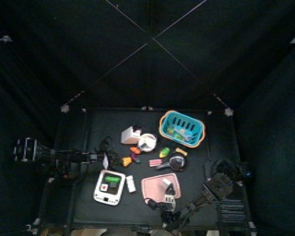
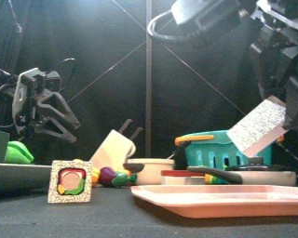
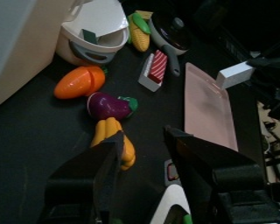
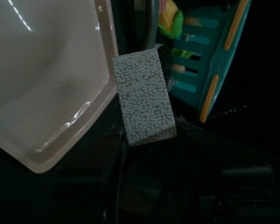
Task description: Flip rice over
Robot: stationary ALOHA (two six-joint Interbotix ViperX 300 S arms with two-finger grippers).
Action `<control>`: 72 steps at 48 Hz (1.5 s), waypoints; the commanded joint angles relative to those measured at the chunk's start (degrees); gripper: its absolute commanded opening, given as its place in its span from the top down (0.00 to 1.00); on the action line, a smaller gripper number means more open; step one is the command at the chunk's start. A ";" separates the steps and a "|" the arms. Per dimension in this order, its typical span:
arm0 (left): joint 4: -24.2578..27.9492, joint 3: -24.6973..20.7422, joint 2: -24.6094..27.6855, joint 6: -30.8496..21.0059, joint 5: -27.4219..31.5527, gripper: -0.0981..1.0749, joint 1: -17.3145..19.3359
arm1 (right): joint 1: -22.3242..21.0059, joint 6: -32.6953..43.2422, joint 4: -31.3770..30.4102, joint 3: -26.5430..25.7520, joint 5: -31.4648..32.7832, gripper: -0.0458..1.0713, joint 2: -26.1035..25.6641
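The rice (image 2: 226, 197) is tilted above the bench (image 2: 40, 221) front, held between the right end effector's jaws.
It is probably a rigid, thick block, best pinched at a long edge; the left end effector (image 3: 154, 166) rests apart, spread.

A teal basket (image 1: 182, 126) stands near the far right corner of the tabletop. A white toy scale stands near the front left corner. An orange carrot (image 3: 80, 81) lies just beside a purple eggplant (image 3: 109, 106).
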 commanded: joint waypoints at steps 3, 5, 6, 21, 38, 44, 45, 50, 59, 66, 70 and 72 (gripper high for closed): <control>0.00 -0.44 -0.18 0.18 -0.18 0.23 -0.18 | -0.18 -2.64 0.79 -1.67 1.23 0.35 -0.44; 0.00 -0.44 -0.18 0.18 -0.18 0.23 -0.18 | -0.26 -3.25 0.62 -2.02 1.32 0.35 -0.26; -0.09 -0.44 -0.18 0.18 -0.18 0.23 -0.18 | -0.18 -3.43 0.44 -2.29 1.41 0.35 -0.18; 0.00 -0.44 -0.18 0.18 -0.18 0.23 -0.18 | -0.26 -3.96 0.09 -3.87 1.93 0.35 0.53; 0.00 -0.44 -0.18 0.18 -0.18 0.23 -0.18 | -0.88 -4.22 4.75 -2.72 1.76 0.35 0.79; 0.00 -0.44 -0.18 0.18 -0.18 0.23 -0.18 | -1.14 -4.31 4.83 -2.81 1.05 0.35 0.88; 0.00 -0.44 -0.18 0.18 -0.18 0.23 -0.18 | -1.14 -4.31 4.83 -2.90 0.97 0.35 0.88; -0.09 -0.44 -0.18 0.18 -0.18 0.23 -0.18 | -1.14 -4.22 4.92 -2.99 -0.44 0.34 0.79; 0.00 -0.44 -0.18 0.18 -0.18 0.23 -0.18 | -1.67 -5.19 6.24 -3.16 -2.20 0.34 0.79; 0.00 -0.44 -0.18 0.18 -0.18 0.23 -0.18 | -1.67 -8.00 6.42 -3.43 -2.11 0.34 0.70; -0.09 -0.44 -0.18 0.26 -0.18 0.23 -0.18 | -1.85 -8.70 6.59 -3.69 -2.02 0.34 0.62; -0.09 -0.44 -0.18 0.26 -0.18 0.23 -0.18 | -2.11 -8.70 6.59 -3.96 -1.85 0.34 0.44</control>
